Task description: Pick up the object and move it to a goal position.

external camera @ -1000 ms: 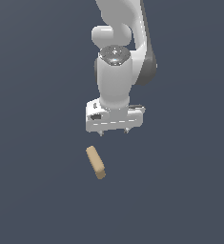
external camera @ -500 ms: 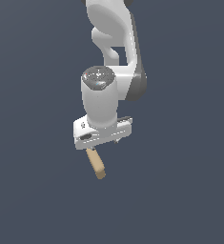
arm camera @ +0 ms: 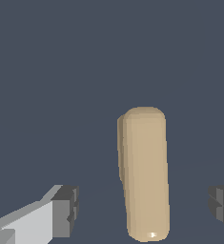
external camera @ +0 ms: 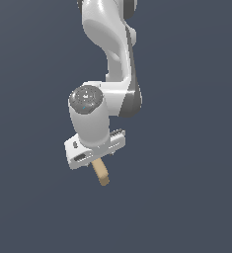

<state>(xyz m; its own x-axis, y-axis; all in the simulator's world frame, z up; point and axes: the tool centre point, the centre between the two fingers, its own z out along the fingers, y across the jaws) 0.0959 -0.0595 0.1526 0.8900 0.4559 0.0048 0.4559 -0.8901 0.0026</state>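
The hand (arm camera: 142,209) is spread wide, its two dark fingertips (arm camera: 68,209) standing well apart with the block between them and touching neither. In the wrist view one pad sits at the end of a pale grey finger; the other shows only as a dark corner at the frame's edge. There is clear space on both sides of the block.

The object (arm camera: 144,174) is a small tan block with rounded edges, seen edge-on as a narrow bar running lengthwise away from the hand. It sits a little nearer the fingertip at the frame's edge than the grey-fingered one, though still apart from both.

From the exterior view the hand (external camera: 98,159) hangs low over the block, its white body tilted, and the object (external camera: 101,174) pokes out from beneath it as a short tan stub slanting down toward the exterior view's right. Only that lower end shows there; the rest is hidden behind the hand's housing.

Above the hand the white arm (external camera: 110,54) rises in a bend, with a round grey cap (external camera: 86,97) on the wrist joint facing the camera. Everything around is a flat, uniform dark slate-blue surface (external camera: 196,197), with no edges or corners in view to place the block against.
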